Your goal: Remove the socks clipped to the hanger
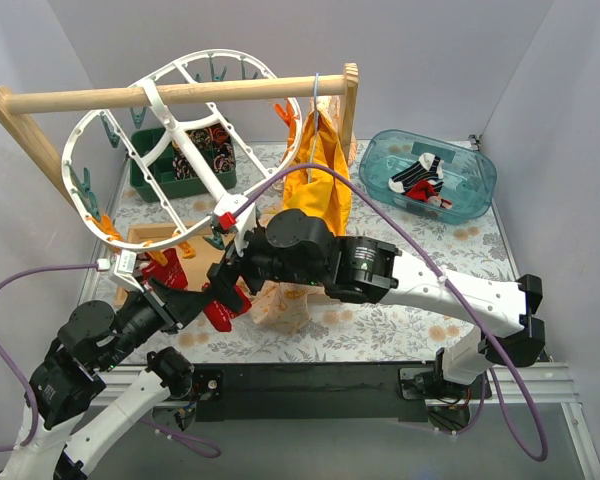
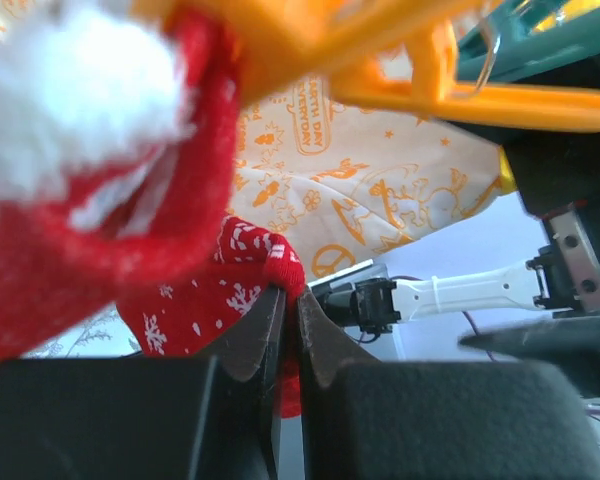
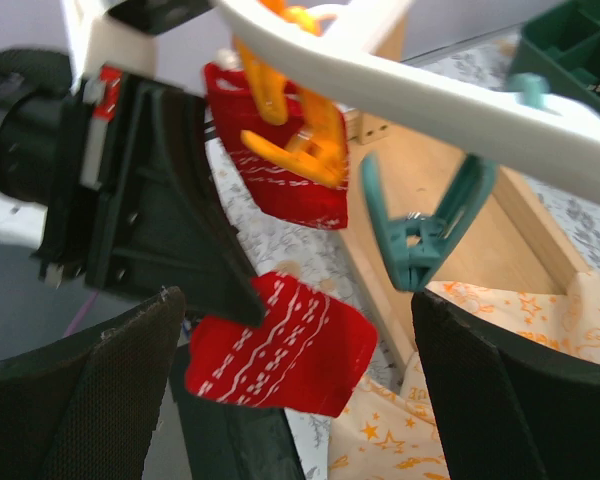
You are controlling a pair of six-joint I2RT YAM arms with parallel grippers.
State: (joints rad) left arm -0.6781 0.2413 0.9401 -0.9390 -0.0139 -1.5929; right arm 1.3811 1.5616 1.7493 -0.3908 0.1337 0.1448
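The white oval hanger [image 1: 180, 130] hangs tilted from a wooden rail, with teal and orange pegs on it. My left gripper [image 1: 218, 297] is shut on a red patterned sock [image 1: 220, 314] below the hanger's low edge. In the left wrist view the jaws [image 2: 290, 305] pinch this sock's edge [image 2: 210, 300]. My right gripper [image 1: 238, 268] is open just beside it. In the right wrist view [image 3: 295, 400] the sock [image 3: 280, 345] hangs between its wide fingers, touching neither. A second red sock [image 3: 280, 160] stays clipped by an orange peg [image 3: 290, 140]; it also shows from above [image 1: 168, 270].
A light-blue bin [image 1: 470, 190] at back right holds a black-and-white sock [image 1: 418, 176] and a red one. A yellow garment [image 1: 320, 180] hangs on the rail. A pale orange-printed cloth [image 1: 280, 300] lies below. A green bin [image 1: 148, 178] and wooden tray [image 1: 145, 238] stand at left.
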